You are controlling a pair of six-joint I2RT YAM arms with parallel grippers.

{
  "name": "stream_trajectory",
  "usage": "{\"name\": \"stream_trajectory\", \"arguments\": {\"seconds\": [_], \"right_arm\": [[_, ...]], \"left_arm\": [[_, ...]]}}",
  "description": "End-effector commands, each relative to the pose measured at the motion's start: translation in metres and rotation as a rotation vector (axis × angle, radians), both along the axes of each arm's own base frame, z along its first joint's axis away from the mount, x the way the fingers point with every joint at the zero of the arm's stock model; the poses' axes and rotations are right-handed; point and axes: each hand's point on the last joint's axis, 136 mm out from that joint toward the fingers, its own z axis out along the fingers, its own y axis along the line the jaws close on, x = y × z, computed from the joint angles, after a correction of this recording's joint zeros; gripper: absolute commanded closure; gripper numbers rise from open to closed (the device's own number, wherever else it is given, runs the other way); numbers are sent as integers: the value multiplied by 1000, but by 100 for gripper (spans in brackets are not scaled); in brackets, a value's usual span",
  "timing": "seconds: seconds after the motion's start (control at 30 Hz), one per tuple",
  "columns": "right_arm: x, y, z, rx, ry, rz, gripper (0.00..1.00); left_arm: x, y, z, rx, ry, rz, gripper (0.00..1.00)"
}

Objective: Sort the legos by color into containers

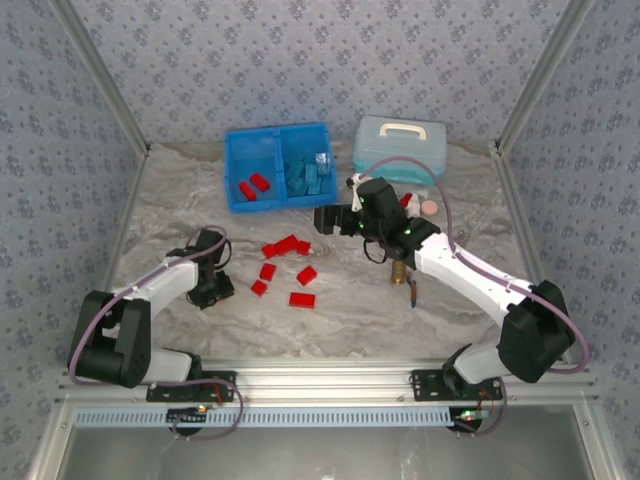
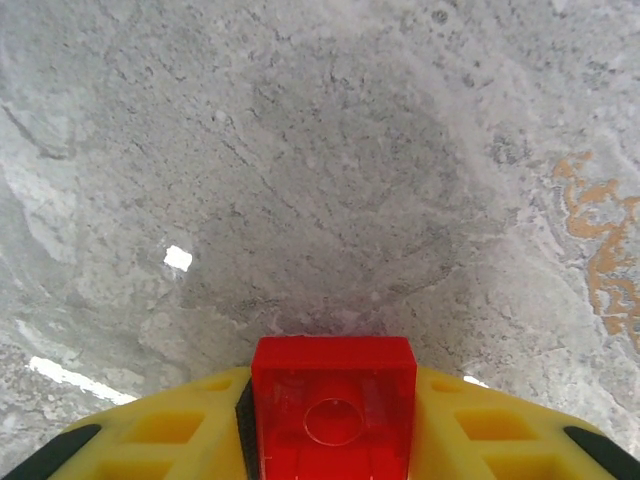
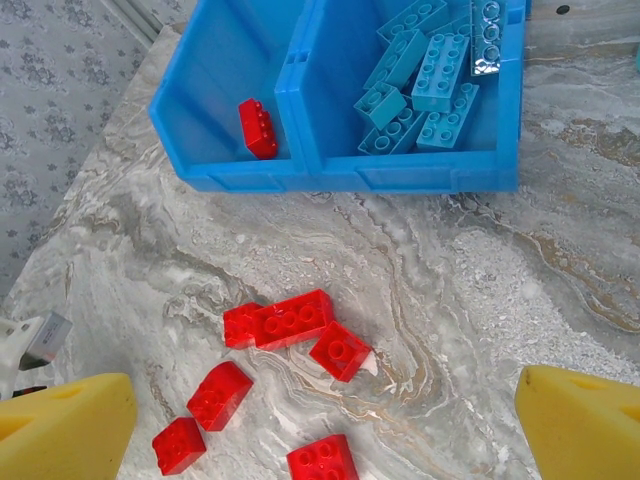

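Veined grey marble table (image 1: 350, 300) spreads underneath. Glossy, studded red legos (image 3: 290, 320) lie scattered near its middle. More red ones sit in the left compartment (image 1: 255, 155) of the smooth bright blue plastic tray (image 1: 230, 165), and light blue legos (image 1: 305, 178) fill the right compartment. Left gripper (image 1: 212, 288) pinches one red brick (image 2: 333, 400) between yellow fingers (image 2: 170, 430), low over the marble. Right gripper (image 1: 330, 218) hangs spread wide above the loose bricks, near the tray.

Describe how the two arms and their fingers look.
The left arm and right arm share white links, black joints and a lilac cable looped alongside. The left fingers and right fingers are yellow.
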Motion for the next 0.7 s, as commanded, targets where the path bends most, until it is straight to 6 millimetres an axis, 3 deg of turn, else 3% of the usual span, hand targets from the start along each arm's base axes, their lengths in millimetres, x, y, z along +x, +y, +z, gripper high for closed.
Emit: {"name": "stream_trajectory", "arguments": {"seconds": [0.0,0.23,0.37,0.57,0.67], "right_arm": [[-2,-3,4,17,12,-12,0],[-2,-5,1,6,20,-22,0],[-2,-5,4,9,22,-24,0],[-6,-2,14,34,5,-2,0],[-8,-2,15,36,0,2,0]], "left_arm": [[-8,-12,-6,-74,28,14,62],[4,-12,13,-72,-25,13,69],[21,-14,45,-79,-106,4,71],[81,-15,118,-47,-342,-11,70],[128,-23,149,-41,-439,-27,70]]}}
